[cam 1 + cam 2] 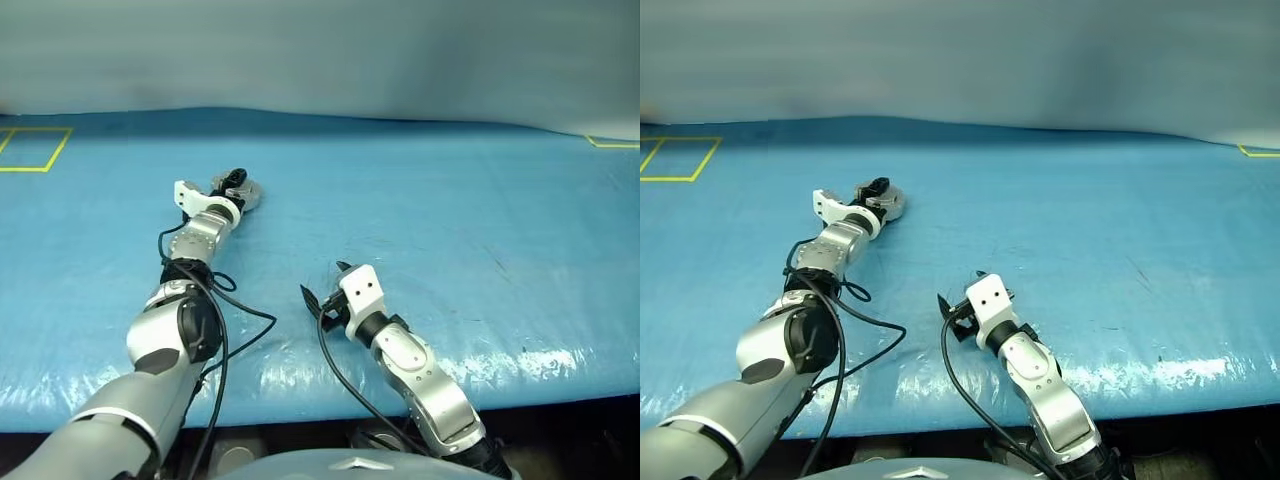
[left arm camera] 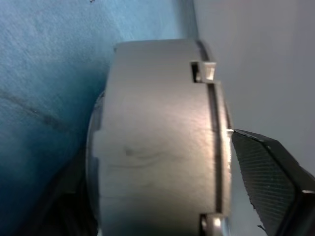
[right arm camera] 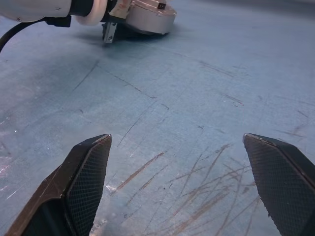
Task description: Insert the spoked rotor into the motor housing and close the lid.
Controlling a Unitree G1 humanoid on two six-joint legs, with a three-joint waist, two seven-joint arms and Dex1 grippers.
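My left gripper (image 1: pixel 236 184) reaches far out over the blue table (image 1: pixel 450 220), right at the motor housing (image 1: pixel 247 196). In the left wrist view the housing (image 2: pixel 157 142) stands close up as a plain grey puck with a seam running round its edge and small notches along it. One finger (image 2: pixel 268 172) stands just beside the rim. I cannot tell whether it touches the metal, but my left jaws are spread wide and do not grip.

My right gripper (image 1: pixel 325 295) hovers low over bare, scratched table surface nearer to me, well apart from the housing. Its fingers (image 3: pixel 86 179) are spread wide with nothing between them.

In the right wrist view the housing (image 3: pixel 150 17) shows as one closed grey puck lying flat on the table. No copper coils, no segmented inner face and no dark spoked wheel are visible anywhere on the cloth. So I judge the rotor is inside and the lid is down, with the task at or near its end. What may remain is drawing my left gripper clear.
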